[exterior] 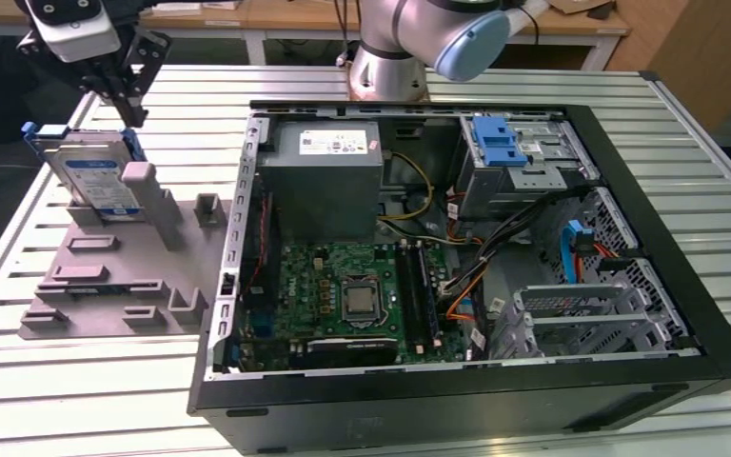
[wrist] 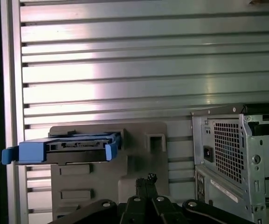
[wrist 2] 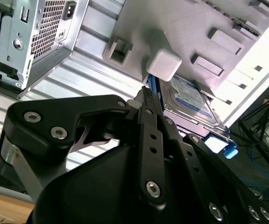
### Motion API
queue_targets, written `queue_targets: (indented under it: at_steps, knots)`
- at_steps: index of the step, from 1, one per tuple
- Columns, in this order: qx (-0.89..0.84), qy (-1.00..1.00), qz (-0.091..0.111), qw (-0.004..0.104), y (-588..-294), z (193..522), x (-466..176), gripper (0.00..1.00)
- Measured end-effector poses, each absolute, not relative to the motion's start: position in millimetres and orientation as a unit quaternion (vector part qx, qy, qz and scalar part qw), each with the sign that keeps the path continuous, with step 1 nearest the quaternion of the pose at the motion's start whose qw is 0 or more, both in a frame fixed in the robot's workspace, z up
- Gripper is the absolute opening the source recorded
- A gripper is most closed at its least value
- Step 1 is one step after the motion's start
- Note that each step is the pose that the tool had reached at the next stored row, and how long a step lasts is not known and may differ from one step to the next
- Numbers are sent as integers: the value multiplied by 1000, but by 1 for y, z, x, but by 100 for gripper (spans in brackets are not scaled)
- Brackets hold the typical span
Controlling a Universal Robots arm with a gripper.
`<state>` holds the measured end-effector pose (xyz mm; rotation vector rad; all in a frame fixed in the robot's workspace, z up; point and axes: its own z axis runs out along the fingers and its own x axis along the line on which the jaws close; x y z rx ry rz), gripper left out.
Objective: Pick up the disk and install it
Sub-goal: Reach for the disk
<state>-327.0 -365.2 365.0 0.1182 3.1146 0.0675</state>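
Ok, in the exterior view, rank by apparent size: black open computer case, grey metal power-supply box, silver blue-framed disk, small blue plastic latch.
1. Black open computer case.
2. Grey metal power-supply box.
3. Silver blue-framed disk, partly hidden by its grey holder, so unsure.
4. Small blue plastic latch.

The arm [exterior: 398, 57] runs off the top of the exterior view, so its upper links are out of sight; the gripper [exterior: 129, 110] is cut at that same edge above its body. The disk [exterior: 90, 171] stands in the fixture [exterior: 99, 286], its lower end hidden behind a grey post [exterior: 138, 195]; its label is too small to read. The case [exterior: 467, 409] shows its near wall just above the bottom edge. In the second wrist view the gripper's black links cover one end of the disk [wrist 2: 190, 100]; in the first wrist view the disk [wrist: 69, 147] shows edge-on, faces unseen, and the case [wrist: 237, 154] is cut by the frame.
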Motion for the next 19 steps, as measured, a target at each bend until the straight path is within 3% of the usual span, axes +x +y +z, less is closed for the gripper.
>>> queue_targets:
  at_steps: [19]
  knots:
    - [38,999,22,12,-358,363,-346,11]
